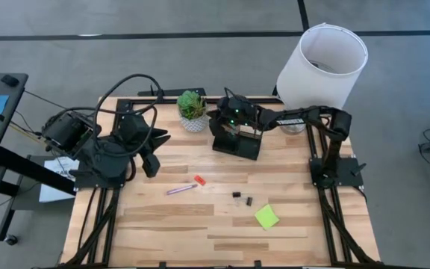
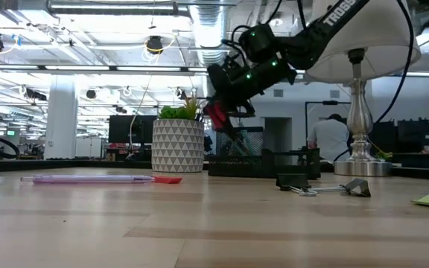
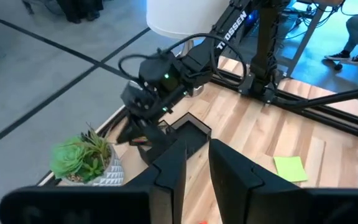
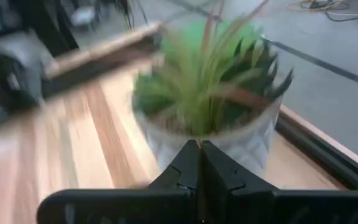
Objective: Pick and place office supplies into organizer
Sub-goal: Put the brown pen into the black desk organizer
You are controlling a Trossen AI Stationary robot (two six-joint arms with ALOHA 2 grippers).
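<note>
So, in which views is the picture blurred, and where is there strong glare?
Right wrist view: the plant pot is smeared by motion blur. Low view: bright ceiling lights glare, and the right gripper shows dark against them. High view: sharp, evenly lit.

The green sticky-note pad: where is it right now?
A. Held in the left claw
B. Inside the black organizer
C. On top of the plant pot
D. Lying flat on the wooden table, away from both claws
D: the high view shows the green sticky-note pad flat on the table, alone near the front, far from the right claw over the organizer and from the left claw.
</note>
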